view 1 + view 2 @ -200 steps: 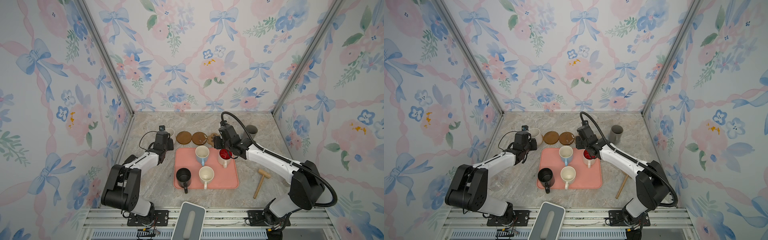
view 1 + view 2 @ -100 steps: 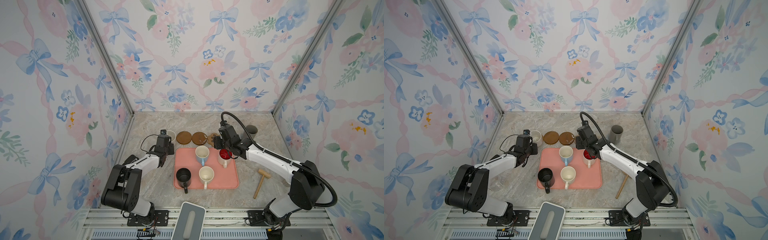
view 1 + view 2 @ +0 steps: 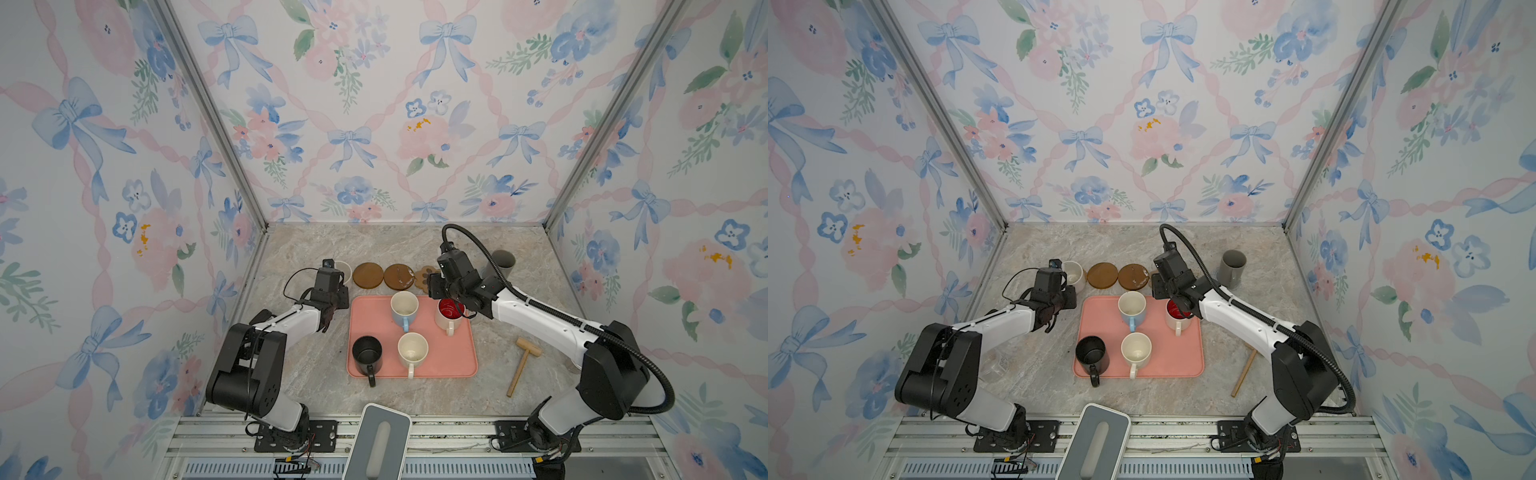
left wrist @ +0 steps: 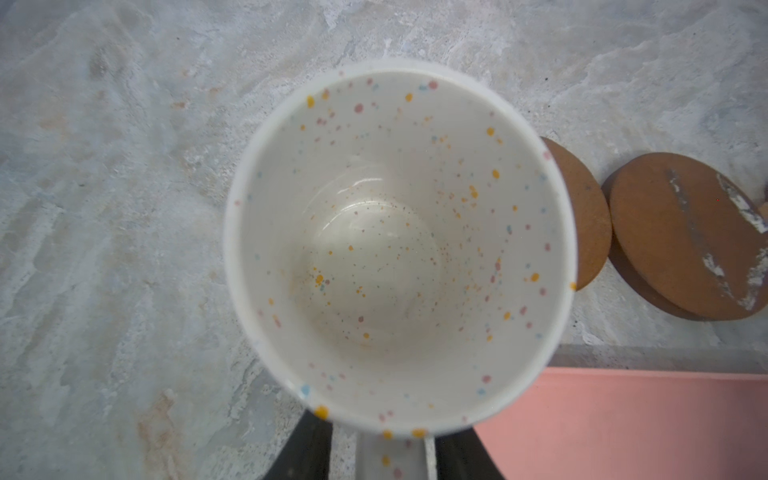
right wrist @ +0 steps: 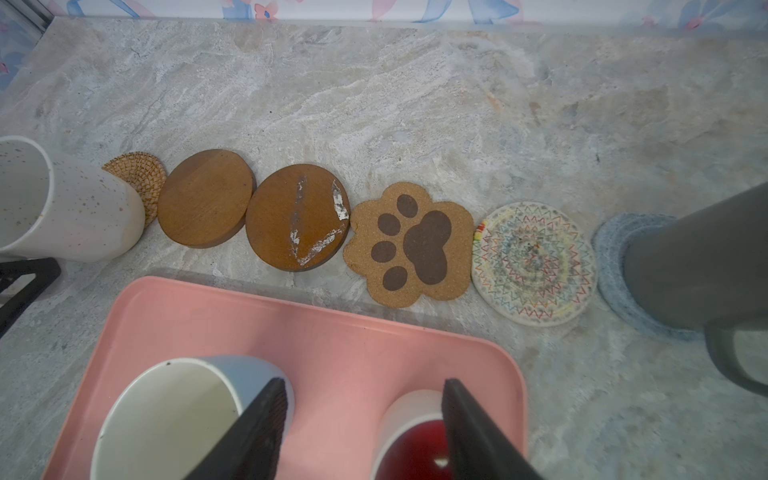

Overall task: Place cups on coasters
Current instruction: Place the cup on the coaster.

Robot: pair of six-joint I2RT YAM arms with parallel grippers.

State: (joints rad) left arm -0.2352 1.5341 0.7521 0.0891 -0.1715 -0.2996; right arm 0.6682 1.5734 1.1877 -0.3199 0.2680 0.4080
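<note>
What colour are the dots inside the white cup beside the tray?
Orange, pink and blue; the cup shows best in the left wrist view.

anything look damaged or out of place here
The brown round coaster beside the paw-print coaster looks damaged: pale streaks where its finish seems scraped off. A wooden mallet lies on the table beside the pink tray, unrelated to cups or coasters. Nothing looks spilled or tipped.

pink tray [image 3: 453,357]; wooden mallet [image 3: 519,368] (lying flat) near it
</note>
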